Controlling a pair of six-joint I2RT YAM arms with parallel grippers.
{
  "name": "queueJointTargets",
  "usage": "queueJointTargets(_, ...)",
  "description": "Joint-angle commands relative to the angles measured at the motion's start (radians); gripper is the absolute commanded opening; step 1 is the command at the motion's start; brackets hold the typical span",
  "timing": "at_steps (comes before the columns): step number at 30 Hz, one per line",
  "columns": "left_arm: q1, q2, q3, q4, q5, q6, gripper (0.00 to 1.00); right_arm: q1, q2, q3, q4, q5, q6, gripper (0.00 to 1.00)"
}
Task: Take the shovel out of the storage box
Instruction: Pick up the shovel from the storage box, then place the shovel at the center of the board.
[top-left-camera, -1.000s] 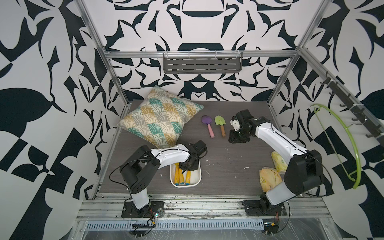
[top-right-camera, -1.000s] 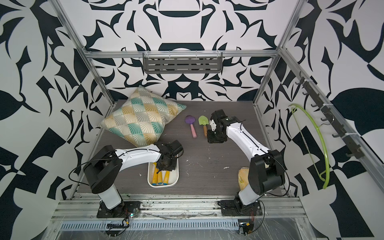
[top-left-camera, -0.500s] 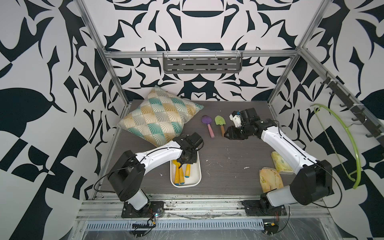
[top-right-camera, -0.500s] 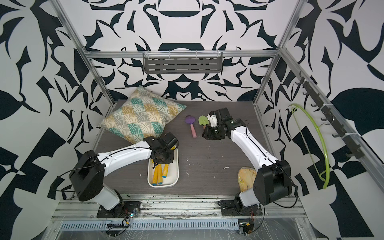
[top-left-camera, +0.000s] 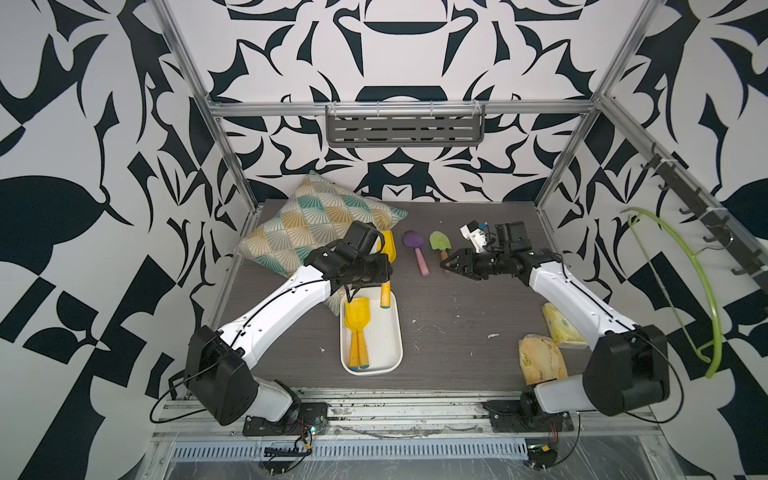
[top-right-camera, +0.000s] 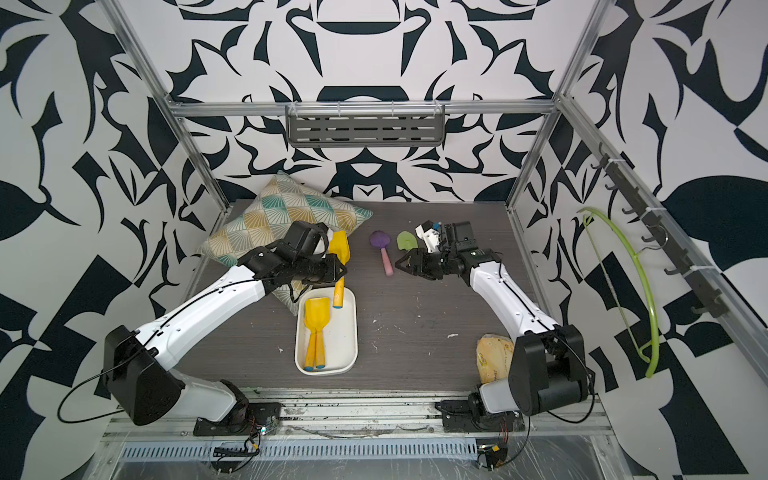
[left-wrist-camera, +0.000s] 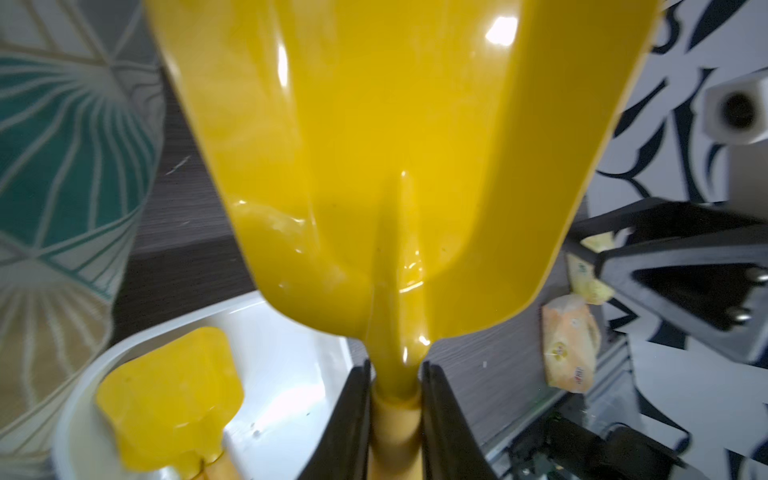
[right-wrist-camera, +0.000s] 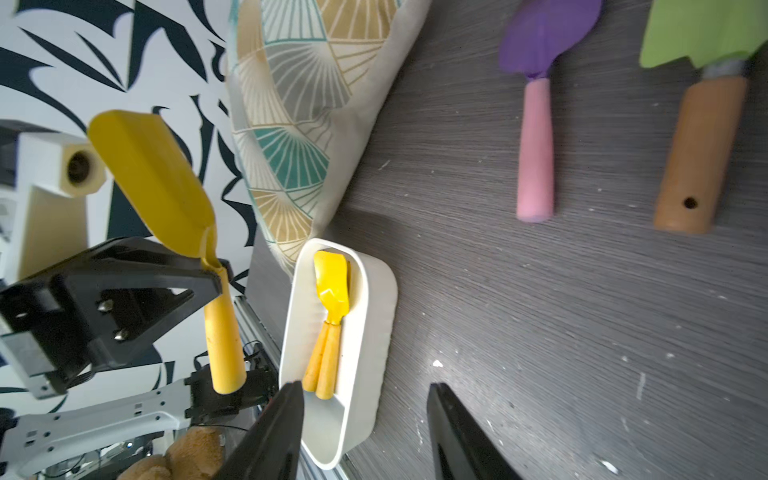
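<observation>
A: Now, what is noted at the fingers?

B: The left gripper (left-wrist-camera: 395, 399) is pinched tight on the neck of a yellow shovel (left-wrist-camera: 395, 145), one of its fingers (left-wrist-camera: 353, 419) pressed to each side where blade meets handle. The right gripper (right-wrist-camera: 361, 390) is spread, and nothing is held between its jaws.

A: And where is the shovel placed?

B: It is carried blade-up, off the table (top-left-camera: 457, 324). In both top views the handle end is seen over the far end of the storage box (top-left-camera: 384, 338). In the right wrist view it hangs free beside the box. Two more yellow shovels (top-left-camera: 357, 328) lie inside, along one wall.

A: Which step is in hand?

B: The lift-out is judged done for this one, and the carry-away is under way.

A: What is called for next?

B: A handover to the right gripper is needed, probably near the purple shovel (top-left-camera: 412, 241) and green shovel (top-left-camera: 437, 241), which lie close to the right gripper, beyond the corner of the pillow (top-left-camera: 299, 232). The handle should be kept clear of the rim. With so narrow a neck gripped, some swing is to be expected.
</observation>
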Motion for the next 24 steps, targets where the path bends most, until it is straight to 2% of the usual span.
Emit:
queueJointTargets(1, 0.028, -0.002, -0.026, 0.221, 0.221, -0.057, 0.0, 0.001, -0.044, -0.037, 0.169, -0.141, 0.074, 0.53)
queueJointTargets(6, 0.037, -0.002, -0.035, 0.363, 0.298, -0.102, 0.0, 0.007, -0.059, -0.051, 0.213, -0.202, 0.08, 0.53)
queueJointTargets(9, 0.068, -0.001, -0.108, 0.558, 0.388, -0.21, 0.0, 0.031, -0.049, -0.051, 0.251, -0.242, 0.095, 0.54)
queueJointTargets(12, 0.092, -0.001, -0.164, 0.699, 0.417, -0.285, 0.0, 0.073, -0.034, -0.046, 0.306, -0.26, 0.116, 0.54)
queueJointTargets(18, 0.093, 0.011, -0.204, 0.835, 0.455, -0.356, 0.0, 0.177, 0.034, 0.011, 0.426, -0.281, 0.177, 0.54)
queueJointTargets(24, 0.092, 0.006, -0.222, 0.865, 0.454, -0.375, 0.0, 0.221, 0.087, 0.061, 0.505, -0.286, 0.225, 0.54)
